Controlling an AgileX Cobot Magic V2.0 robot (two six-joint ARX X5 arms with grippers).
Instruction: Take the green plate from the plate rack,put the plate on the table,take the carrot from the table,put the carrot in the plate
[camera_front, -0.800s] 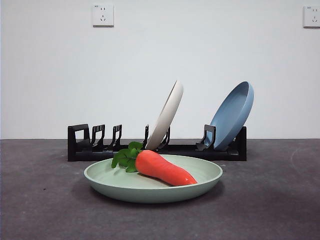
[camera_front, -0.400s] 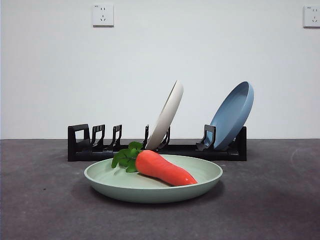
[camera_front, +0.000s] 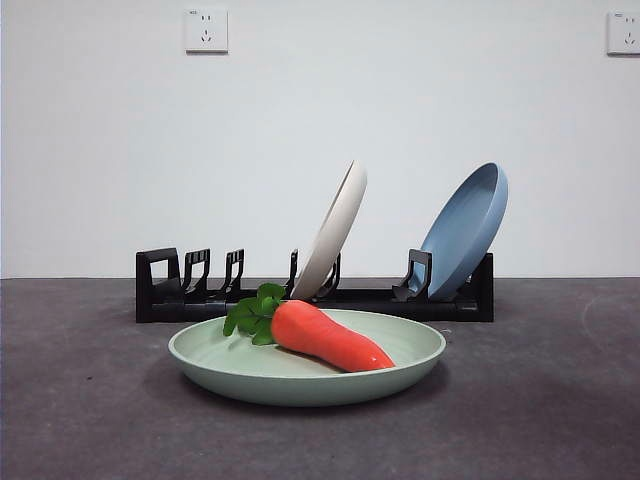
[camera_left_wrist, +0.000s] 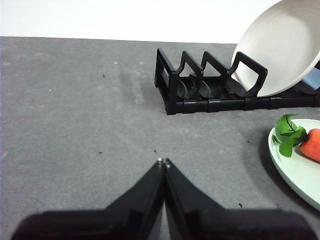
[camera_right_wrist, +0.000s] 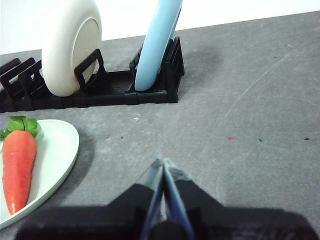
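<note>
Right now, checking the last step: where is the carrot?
In the front view the carrot lies inside the green plate on the table, in front of the plate rack.

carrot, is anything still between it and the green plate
Nothing visible: the carrot already lies in the green plate on the table, in front of the plate rack. Both grippers, left and right, are shut and apart from it.

The left gripper (camera_left_wrist: 163, 163) holds its two black jaws pressed together over the dark grey matte table (camera_left_wrist: 75, 115); beyond stands the long black plastic plate rack (camera_left_wrist: 210, 85) holding a cream-white round plate (camera_left_wrist: 285, 50); nearby lies the pale sage-green plate (camera_left_wrist: 295, 170), carrying the glossy orange carrot (camera_left_wrist: 314, 145) with green leaves.
</note>
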